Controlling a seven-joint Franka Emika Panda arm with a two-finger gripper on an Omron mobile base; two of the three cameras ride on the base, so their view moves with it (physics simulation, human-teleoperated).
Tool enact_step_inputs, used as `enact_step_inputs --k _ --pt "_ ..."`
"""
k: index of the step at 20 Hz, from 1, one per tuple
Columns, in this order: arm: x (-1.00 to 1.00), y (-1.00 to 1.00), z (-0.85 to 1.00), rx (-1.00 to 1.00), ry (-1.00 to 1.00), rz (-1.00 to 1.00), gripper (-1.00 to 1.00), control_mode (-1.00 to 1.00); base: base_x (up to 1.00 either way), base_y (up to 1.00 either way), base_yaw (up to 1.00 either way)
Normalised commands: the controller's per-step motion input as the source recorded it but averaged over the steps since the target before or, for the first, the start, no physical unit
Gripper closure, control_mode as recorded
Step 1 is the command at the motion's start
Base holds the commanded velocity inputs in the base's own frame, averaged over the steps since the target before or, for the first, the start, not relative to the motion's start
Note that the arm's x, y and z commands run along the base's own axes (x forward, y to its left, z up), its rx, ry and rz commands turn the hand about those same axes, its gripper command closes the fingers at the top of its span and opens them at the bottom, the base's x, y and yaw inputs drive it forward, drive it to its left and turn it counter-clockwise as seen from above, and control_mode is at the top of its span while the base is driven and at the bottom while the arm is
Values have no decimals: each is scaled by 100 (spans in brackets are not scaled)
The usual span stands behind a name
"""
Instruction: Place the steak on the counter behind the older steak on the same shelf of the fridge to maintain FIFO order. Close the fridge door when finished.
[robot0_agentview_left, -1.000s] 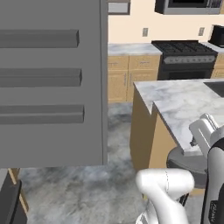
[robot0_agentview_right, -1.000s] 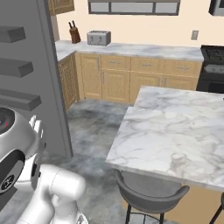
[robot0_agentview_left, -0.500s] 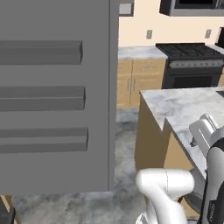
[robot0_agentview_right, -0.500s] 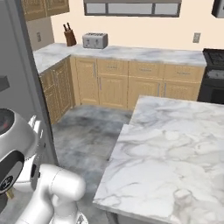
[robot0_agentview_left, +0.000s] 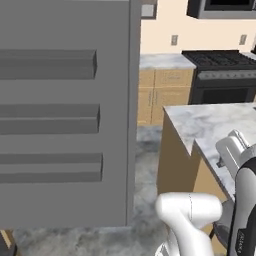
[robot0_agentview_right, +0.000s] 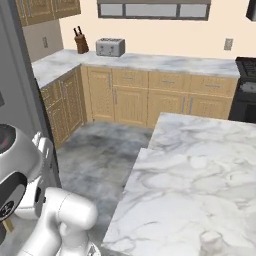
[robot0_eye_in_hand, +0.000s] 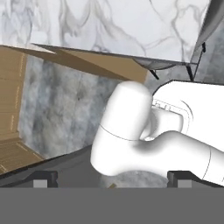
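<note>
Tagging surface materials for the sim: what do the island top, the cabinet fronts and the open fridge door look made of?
Island top: looks like polished marble or similar stone, white with grey veining. Cabinet fronts: light wood, going by the tan grain and framed panels, matte. Fridge door: flat mid-grey inner face with moulded shelf ledges, no shine; could be plastic or painted metal, the render does not settle it.
</note>
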Motion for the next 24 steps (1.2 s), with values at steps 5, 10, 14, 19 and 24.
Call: enact_step_inputs --k 5,10,14,19,24 --pt "0 0 0 0 0 0 -100 100 81 -49 21" --pt "0 0 0 0 0 0 -100 100 96 -49 20" --pt "0 0 0 0 0 0 -100 100 98 -58 19" --pt "0 0 0 0 0 0 -100 100 100 -76 20" --pt "0 0 0 0 0 0 -100 100 72 -85 8"
